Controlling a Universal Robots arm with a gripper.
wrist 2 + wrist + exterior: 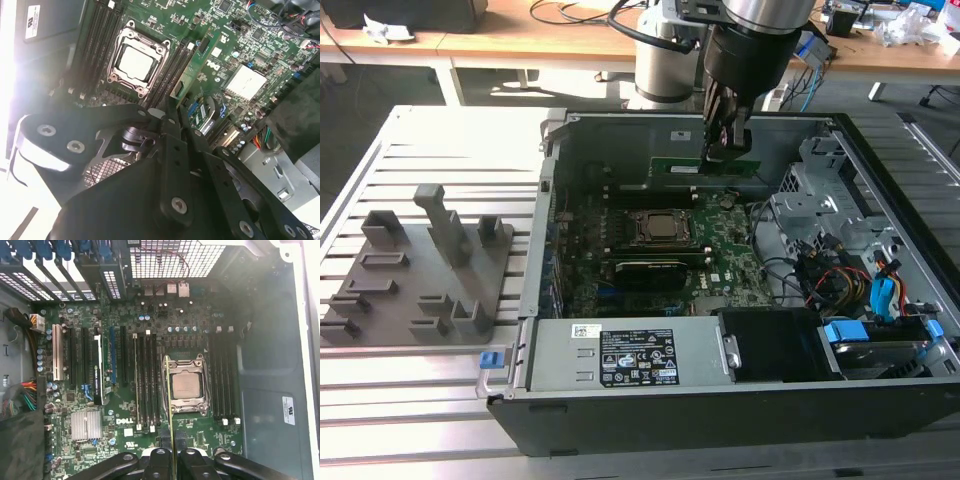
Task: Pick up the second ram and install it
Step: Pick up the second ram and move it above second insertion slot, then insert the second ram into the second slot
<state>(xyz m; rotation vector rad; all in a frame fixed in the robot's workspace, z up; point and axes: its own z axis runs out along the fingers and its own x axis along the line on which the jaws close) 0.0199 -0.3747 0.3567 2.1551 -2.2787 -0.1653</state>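
My gripper [725, 152] is shut on the second ram [705, 168], a slim green stick held level inside the open computer case [620, 365]. It hangs above the motherboard [720, 250], just beyond the CPU socket [660, 228]. In the first wrist view the ram [170, 400] shows edge-on between my fingertips [159, 456], lined up beside the socket [186, 385] and the dark memory slots [147, 385]. In the second wrist view the ram [192, 70] runs out from the gripper [175, 112] past the socket [136, 61].
A grey holder plate with blocks [420, 265] lies on the slatted table at the exterior view's left. Drive bays and coloured cables [860, 285] fill the case's right side. More memory slots [225, 380] flank the socket.
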